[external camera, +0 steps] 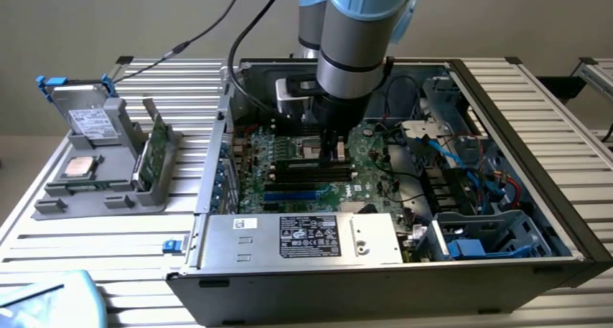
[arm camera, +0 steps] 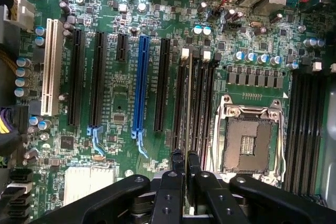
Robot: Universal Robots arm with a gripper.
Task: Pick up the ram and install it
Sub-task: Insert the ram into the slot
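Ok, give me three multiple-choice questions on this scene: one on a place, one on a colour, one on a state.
1. The processor chip lies: A in the socket; B in the grey holder outside the case; C on the power supply.
2. The coloured expansion slot is: A red; B blue; C yellow.
3. The fingers are: A wide open; B shut on a drive; C shut on the ram stick.
B, it rests in the holder; B, the slot is blue; C, its thin edge shows between them.

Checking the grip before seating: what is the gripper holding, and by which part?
The ram, pinched by its top edge between the gripper's fingertips, above the memory slots.
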